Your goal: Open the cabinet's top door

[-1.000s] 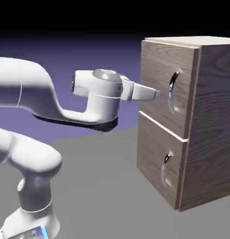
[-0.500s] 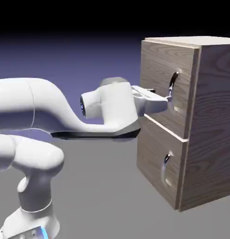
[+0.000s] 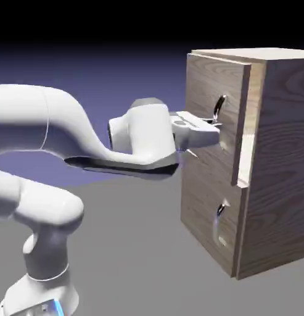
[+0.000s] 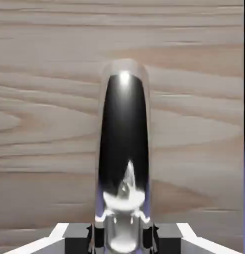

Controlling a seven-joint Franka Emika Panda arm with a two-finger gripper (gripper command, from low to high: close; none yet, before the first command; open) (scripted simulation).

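The light-brown wood-grain cabinet (image 3: 279, 154) stands at the exterior view's right. Its top door (image 3: 205, 86) stands slightly ajar, its right edge proud of the cabinet's body. My gripper (image 3: 214, 126) reaches in from the left and is shut on the top door's curved silver handle (image 3: 219, 106). In the hand view the handle (image 4: 124, 149) rises large and shiny up the middle, pinched at the bottom by my gripper (image 4: 123, 239), with the door's wood (image 4: 44, 99) filling the picture behind it.
The lower door (image 3: 200, 213) with its smaller silver handle (image 3: 221, 210) sits shut below. The grey table (image 3: 135, 259) stretches in front of the cabinet, and my white arm (image 3: 49, 129) spans the left half of the view.
The gripper moved right onto the top door's handle and closed on it. The door has since come a little way out of the cabinet, and the hand has drawn slightly back left.
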